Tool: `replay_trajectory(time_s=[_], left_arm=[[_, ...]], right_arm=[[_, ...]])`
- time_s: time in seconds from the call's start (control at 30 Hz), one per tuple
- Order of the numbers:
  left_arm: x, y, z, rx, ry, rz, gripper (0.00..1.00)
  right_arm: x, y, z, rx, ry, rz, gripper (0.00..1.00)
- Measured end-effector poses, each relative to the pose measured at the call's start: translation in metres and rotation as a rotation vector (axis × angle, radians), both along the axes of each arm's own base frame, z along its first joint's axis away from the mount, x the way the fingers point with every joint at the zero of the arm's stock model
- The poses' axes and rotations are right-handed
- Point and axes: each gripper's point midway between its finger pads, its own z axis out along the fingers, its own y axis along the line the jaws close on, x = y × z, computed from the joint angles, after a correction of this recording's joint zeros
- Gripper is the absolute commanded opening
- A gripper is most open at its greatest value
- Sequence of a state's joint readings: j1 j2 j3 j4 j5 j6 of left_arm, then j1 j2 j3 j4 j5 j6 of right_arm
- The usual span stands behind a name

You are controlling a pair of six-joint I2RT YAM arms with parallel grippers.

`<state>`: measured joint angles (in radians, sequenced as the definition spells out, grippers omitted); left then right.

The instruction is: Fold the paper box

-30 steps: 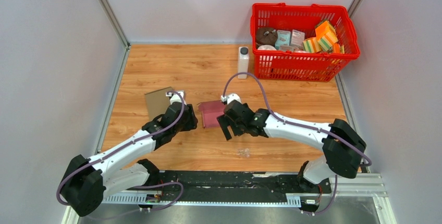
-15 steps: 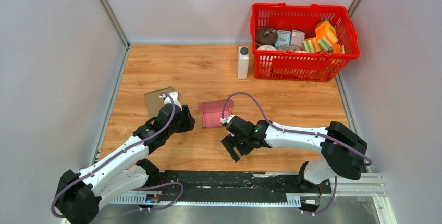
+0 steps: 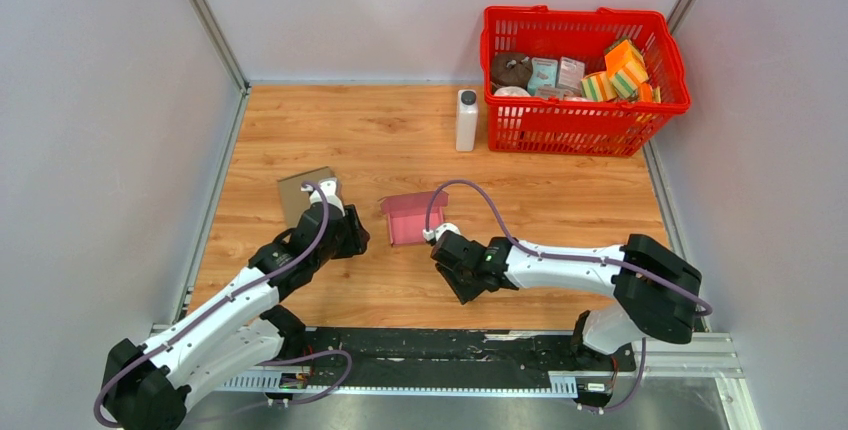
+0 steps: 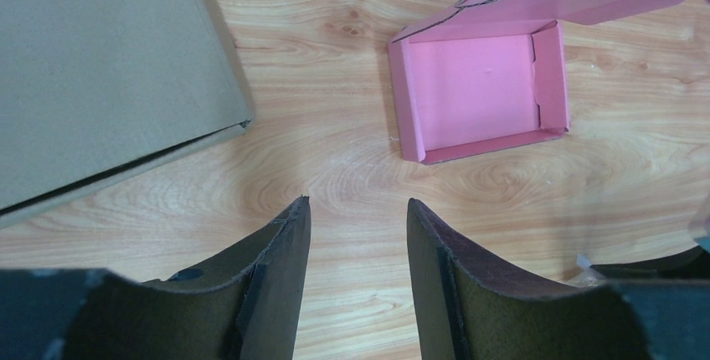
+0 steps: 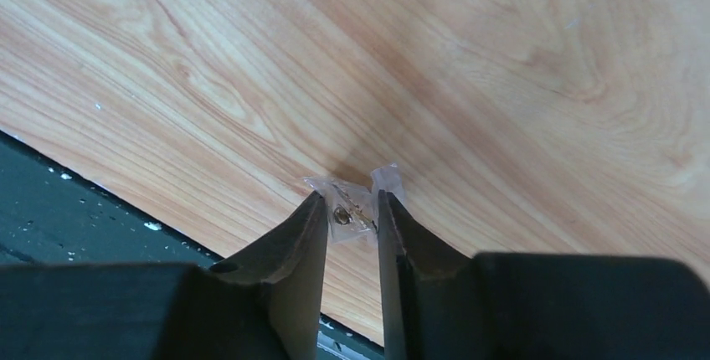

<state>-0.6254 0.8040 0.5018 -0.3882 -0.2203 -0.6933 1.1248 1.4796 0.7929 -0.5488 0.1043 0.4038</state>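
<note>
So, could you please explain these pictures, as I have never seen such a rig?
Two robot arms stand at a wooden table, each ending in a two-finger gripper. One picture looks down from above; the other two come from wrist cameras. On the table: an open pink box, flat brown cardboard, a white bottle, a red basket of goods. The left gripper is open and empty. The right gripper straddles a small clear packet; whether it grips it is unclear.

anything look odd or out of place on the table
A small clear packet lies near the near edge of the table, apart from the pink box, which sits open and unfolded. The right gripper straddles the packet, not the box.
</note>
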Motion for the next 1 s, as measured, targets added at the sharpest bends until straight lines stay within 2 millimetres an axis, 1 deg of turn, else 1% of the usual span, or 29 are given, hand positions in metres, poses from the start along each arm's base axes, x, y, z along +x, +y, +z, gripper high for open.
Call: replay_trajectory(time_s=[0.13,0.2,0.27,0.3,0.33,0.37,0.4,0.43,0.5,0.57,0.6,0.67,0.77,0.8,0.83,0.93,0.97,1.0], left_arm=[[-0.002,0.004,0.001,0.01,-0.004,0.01,0.54],[-0.002,0.007,0.003,0.011,-0.013,0.019,0.54],[-0.001,0.009,0.004,0.012,-0.015,0.025,0.55],[-0.001,0.01,0.003,0.013,-0.014,0.028,0.55],[-0.001,0.011,0.002,0.014,-0.009,0.032,0.57],[0.0,0.012,0.002,0.014,-0.005,0.035,0.59],[0.0,0.012,0.001,0.012,0.002,0.033,0.6],[0.001,0.012,-0.002,0.007,0.016,0.03,0.64],[0.004,0.012,-0.006,0.005,0.041,0.019,0.65],[0.008,0.009,-0.008,0.002,0.069,-0.002,0.66],[0.01,0.007,-0.007,0.004,0.08,-0.017,0.66],[0.019,0.001,-0.001,0.012,0.085,-0.048,0.65],[0.039,-0.013,0.018,0.017,0.045,-0.105,0.63],[0.046,-0.017,0.024,0.02,0.028,-0.121,0.61],[0.052,-0.02,0.028,0.025,0.017,-0.132,0.61],[0.064,-0.029,0.034,0.032,0.001,-0.165,0.57],[0.065,-0.03,0.033,0.032,0.001,-0.17,0.57],[0.065,-0.03,0.03,0.031,0.004,-0.172,0.57]], right_arm=[[0.009,0.001,0.011,0.007,-0.06,-0.011,0.26],[0.017,0.005,0.025,0.035,-0.109,-0.015,0.25],[0.028,0.016,0.041,0.074,-0.161,-0.016,0.26],[0.036,0.025,0.05,0.1,-0.189,-0.019,0.39],[0.047,0.037,0.062,0.134,-0.219,-0.025,0.5],[0.058,0.05,0.072,0.166,-0.243,-0.029,0.58],[0.068,0.06,0.079,0.185,-0.263,-0.034,0.76],[0.082,0.073,0.088,0.209,-0.291,-0.039,0.83],[0.112,0.095,0.101,0.224,-0.358,-0.045,0.91],[0.127,0.099,0.103,0.219,-0.38,-0.061,0.93],[0.133,0.097,0.103,0.215,-0.391,-0.062,0.93],[0.137,0.089,0.102,0.202,-0.389,-0.065,0.91],[0.145,0.068,0.105,0.229,-0.367,-0.076,0.79],[0.148,0.057,0.105,0.235,-0.358,-0.091,0.71],[0.154,0.044,0.107,0.246,-0.345,-0.114,0.71],[0.162,0.021,0.113,0.294,-0.316,-0.141,0.75],[0.158,0.018,0.113,0.307,-0.307,-0.14,0.77],[0.151,0.018,0.112,0.32,-0.298,-0.129,0.8]])
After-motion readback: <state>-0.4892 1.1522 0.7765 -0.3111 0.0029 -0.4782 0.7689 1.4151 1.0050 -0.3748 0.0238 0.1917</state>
